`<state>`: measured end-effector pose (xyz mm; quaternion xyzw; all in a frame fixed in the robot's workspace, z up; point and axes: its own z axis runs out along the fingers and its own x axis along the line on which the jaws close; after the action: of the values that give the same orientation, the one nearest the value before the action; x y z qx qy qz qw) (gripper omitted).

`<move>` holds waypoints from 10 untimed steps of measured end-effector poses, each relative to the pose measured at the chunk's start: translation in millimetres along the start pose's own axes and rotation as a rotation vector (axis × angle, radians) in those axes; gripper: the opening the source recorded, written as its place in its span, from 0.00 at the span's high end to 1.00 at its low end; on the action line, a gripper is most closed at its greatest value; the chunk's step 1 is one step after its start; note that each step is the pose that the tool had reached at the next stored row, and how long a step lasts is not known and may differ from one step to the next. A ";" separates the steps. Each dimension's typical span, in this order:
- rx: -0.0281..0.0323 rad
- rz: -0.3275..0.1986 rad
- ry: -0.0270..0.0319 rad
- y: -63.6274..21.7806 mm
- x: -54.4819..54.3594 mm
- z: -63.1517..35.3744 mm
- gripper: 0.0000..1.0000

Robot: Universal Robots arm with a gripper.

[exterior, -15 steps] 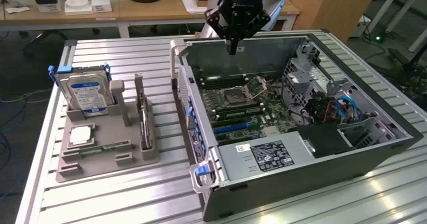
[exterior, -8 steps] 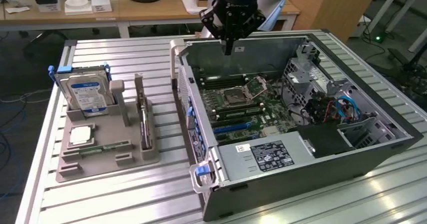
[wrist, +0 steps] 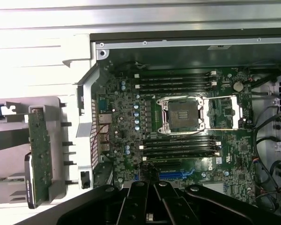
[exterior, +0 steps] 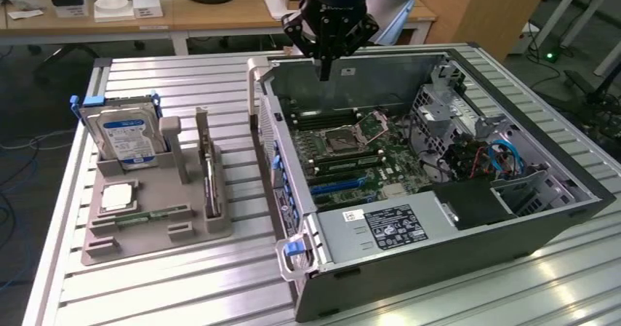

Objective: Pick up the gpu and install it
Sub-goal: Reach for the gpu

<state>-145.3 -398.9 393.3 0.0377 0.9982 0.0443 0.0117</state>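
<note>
Gripper [exterior: 326,71] [wrist: 147,183]: fingers closed together, nothing held; it hangs above the open computer case [exterior: 543,217], over the motherboard [exterior: 342,151] [wrist: 178,117].
Gpu [exterior: 211,184] [wrist: 39,152]: thin flat card standing on its long edge in a slot of the grey holder [exterior: 145,235], well apart from the gripper.
Gpu, faces: green circuit board on one side, a black cooler edge on the other, as seen in the wrist view.
Gpu, position: in the exterior view, on the holder's side nearest the case, just beside the case's outer wall.
Holder, other items: hard drive [exterior: 121,133] with blue-white label, upright; memory stick [exterior: 150,215], standing on its long edge.
Support: slatted metal table [exterior: 174,282].
</note>
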 end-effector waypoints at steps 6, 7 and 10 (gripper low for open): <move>-0.0001 0.000 -0.0001 -0.7 6.4 -0.1 0.90; -0.0001 0.000 0.0000 -0.8 7.2 -0.2 0.90; 0.0000 0.000 0.0000 -1.0 9.8 -0.3 0.90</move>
<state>-155.1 -399.2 393.3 0.0377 0.9982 0.0443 0.0116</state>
